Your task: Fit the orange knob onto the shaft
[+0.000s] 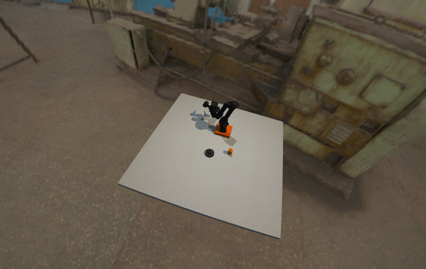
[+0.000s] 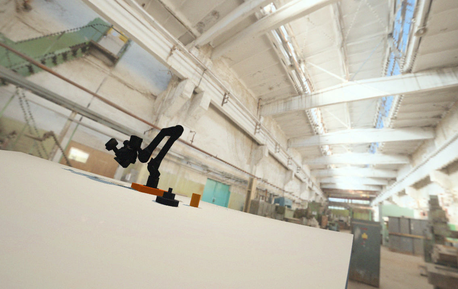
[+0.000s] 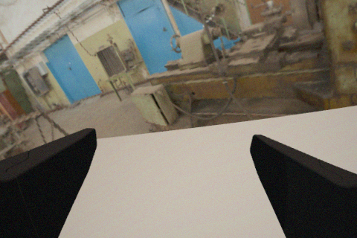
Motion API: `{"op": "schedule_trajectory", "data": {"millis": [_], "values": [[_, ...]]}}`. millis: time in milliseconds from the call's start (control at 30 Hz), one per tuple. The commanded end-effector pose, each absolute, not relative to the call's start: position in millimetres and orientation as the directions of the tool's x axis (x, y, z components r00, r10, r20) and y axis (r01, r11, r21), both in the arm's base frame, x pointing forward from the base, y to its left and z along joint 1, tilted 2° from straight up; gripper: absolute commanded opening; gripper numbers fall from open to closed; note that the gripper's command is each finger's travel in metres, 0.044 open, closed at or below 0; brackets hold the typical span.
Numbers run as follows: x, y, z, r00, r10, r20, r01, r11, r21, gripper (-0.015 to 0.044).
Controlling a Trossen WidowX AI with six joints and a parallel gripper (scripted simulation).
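Note:
The orange knob [image 1: 230, 151] [image 2: 195, 200] stands upright on the white table [image 1: 191, 187] [image 2: 115, 237] [image 3: 178, 184], a little to the right of the round dark pedestal [image 1: 209, 153] [image 2: 167, 201] with its short dark shaft [image 2: 168, 195]. My gripper [image 1: 206, 104] [image 2: 111, 144] [image 3: 175, 140] is open and empty. It hangs raised above the table on the far side of the arm's base, well away from the knob and pedestal. The wrist view shows its two dark fingers wide apart over bare table; the knob and pedestal are out of that view.
The arm's orange base block [image 1: 223, 130] [image 2: 147, 189] stands on the table behind the pedestal and knob. A rusty green machine [image 1: 351, 86] stands on the floor beyond the table's far right edge.

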State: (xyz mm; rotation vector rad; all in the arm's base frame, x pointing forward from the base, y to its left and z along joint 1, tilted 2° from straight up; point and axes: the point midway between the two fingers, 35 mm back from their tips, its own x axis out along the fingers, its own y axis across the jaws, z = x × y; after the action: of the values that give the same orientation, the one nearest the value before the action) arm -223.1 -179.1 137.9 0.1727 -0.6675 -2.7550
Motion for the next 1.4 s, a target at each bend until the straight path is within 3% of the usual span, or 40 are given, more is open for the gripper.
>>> {"op": "schedule_trajectory", "data": {"millis": [0,133,300,433,533,700,933,1133,1367], "values": [[-224,-180,138,-0.947,-0.317,-0.048,0.262,-0.851,0.455,0.0426],[-237,-198,135,-0.933,-0.34,-0.115,0.304,-0.919,0.25,0.044],[-266,-229,127,-0.881,-0.366,-0.3,0.442,-0.862,-0.247,0.044],[-283,-242,120,-0.813,-0.34,-0.472,0.577,-0.576,-0.579,0.044],[-292,-245,118,-0.741,-0.306,-0.597,0.669,-0.264,-0.695,0.044],[-295,-238,124,-0.587,-0.23,-0.777,0.718,0.297,-0.63,0.044],[-278,-212,149,-0.292,-0.105,-0.951,0.454,0.86,-0.234,0.044],[-255,-189,174,-0.061,-0.034,-0.998,0.125,0.991,-0.042,0.044],[-254,-188,175,-0.055,-0.033,-0.998,0.117,0.992,-0.039,0.044]]}}
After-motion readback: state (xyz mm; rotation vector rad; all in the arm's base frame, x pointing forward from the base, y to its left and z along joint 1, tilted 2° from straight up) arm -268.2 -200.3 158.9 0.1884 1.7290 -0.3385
